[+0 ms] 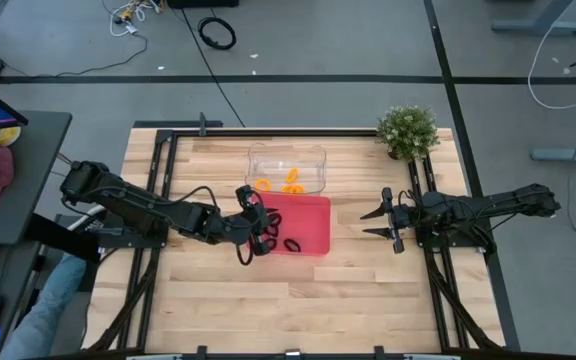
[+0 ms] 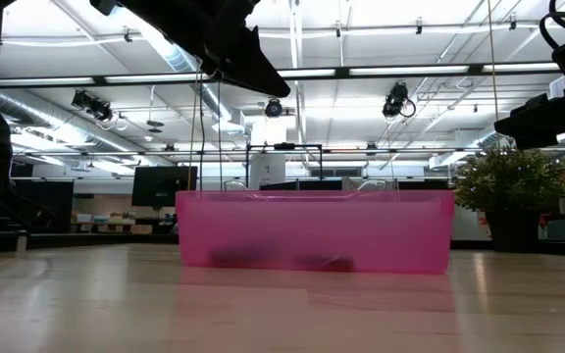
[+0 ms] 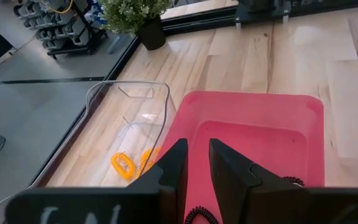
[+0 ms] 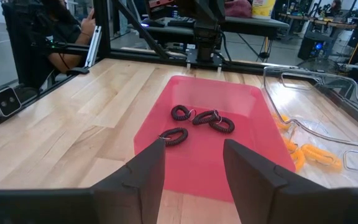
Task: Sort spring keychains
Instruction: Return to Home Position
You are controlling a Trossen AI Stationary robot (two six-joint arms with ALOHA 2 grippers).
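Several black spring keychains (image 4: 205,117) lie on the floor of the pink tray (image 1: 313,215), and they show as dark shapes through its wall (image 2: 263,259) in the low view. Orange spring keychains (image 1: 291,183) lie in the clear container (image 1: 308,155) just beyond the tray, also seen as orange loops (image 3: 124,163) in the left wrist view. My left gripper (image 3: 194,146) hovers above the tray's left end (image 1: 258,230), open by a narrow gap and holding nothing. My right gripper (image 1: 376,223) waits to the right of the tray, open and empty (image 4: 193,144).
A potted plant (image 1: 408,130) stands at the table's far right corner. Bare wood (image 1: 298,300) stretches in front of the tray to the near edge. A person (image 4: 67,31) sits off the table's left side.
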